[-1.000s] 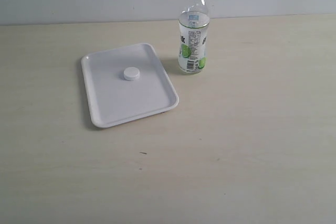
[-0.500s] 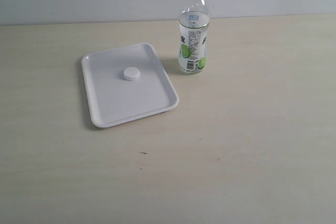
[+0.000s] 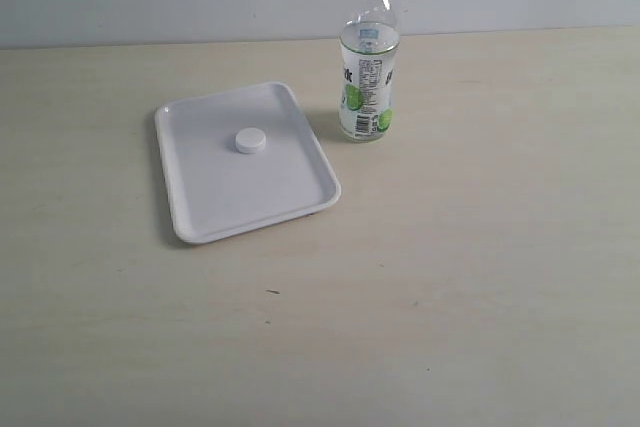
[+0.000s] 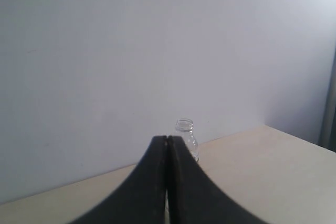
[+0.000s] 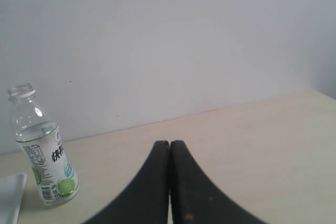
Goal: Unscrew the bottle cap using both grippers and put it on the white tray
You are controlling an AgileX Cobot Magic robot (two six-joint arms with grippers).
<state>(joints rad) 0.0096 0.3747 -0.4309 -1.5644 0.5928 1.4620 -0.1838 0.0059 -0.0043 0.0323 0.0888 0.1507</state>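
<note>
Already the bottle cap [image 3: 250, 140] lay on the white tray [image 3: 228, 199]; the bottle [image 3: 368, 82] stood uncapped beside it, both jaws clenched empty.

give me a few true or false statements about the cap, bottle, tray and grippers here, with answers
1. The bottle cap lies on the white tray. True.
2. The bottle stands on the tray. False: it stands upright on the table, beside the tray.
3. The bottle's mouth is uncapped. True.
4. The left gripper holds the cap. False: it is shut on nothing, and the cap lies on the tray.
5. The right gripper is shut and empty. True.
</note>
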